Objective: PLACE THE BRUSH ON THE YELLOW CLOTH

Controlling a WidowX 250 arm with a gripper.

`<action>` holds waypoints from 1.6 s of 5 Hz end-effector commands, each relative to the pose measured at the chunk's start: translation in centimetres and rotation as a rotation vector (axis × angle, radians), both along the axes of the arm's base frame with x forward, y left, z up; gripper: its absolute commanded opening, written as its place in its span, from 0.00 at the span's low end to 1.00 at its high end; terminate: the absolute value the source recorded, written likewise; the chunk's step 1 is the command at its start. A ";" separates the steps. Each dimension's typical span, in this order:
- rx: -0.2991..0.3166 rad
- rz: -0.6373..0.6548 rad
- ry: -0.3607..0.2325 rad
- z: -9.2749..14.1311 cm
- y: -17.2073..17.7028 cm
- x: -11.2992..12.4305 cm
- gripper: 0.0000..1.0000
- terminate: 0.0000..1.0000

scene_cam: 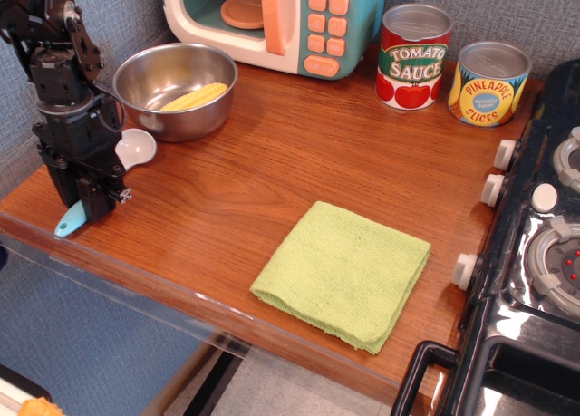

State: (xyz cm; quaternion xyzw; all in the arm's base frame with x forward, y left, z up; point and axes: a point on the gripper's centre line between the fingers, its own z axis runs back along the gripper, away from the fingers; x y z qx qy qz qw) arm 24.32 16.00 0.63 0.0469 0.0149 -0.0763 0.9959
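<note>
The brush [136, 148] lies at the table's left edge, its round white head next to the steel bowl and its light blue handle tip [70, 222] pointing toward the front-left. My gripper [82, 207] stands upright over the handle with its fingers closed in on both sides of it, low on the table. The middle of the handle is hidden behind the fingers. The yellow cloth [344, 273], a folded yellow-green square, lies flat near the front edge, far to the right of the gripper.
A steel bowl [178, 88] holding a yellow corn cob [194, 97] stands just behind the brush. A toy microwave [272, 19] and two cans [413, 56] stand at the back. A stove [535, 253] lines the right side. The front table edge is close to the gripper.
</note>
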 end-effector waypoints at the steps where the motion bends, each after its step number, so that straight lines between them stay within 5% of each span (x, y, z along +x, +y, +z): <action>1: 0.025 0.063 -0.102 4.9 -1.4 0.1 0.00 0.00; 2: -0.034 0.183 -0.185 9.2 -5.2 -0.1 0.00 0.00; 3: -0.199 0.202 -0.147 11.8 -9.2 0.0 0.00 0.00; 4: -0.270 0.162 -0.082 10.3 -13.9 0.9 0.00 0.00; 6: -0.137 0.128 -0.087 5.6 -23.8 1.2 0.00 0.00; 8: -0.054 0.099 -0.117 3.7 -25.5 1.4 0.00 0.00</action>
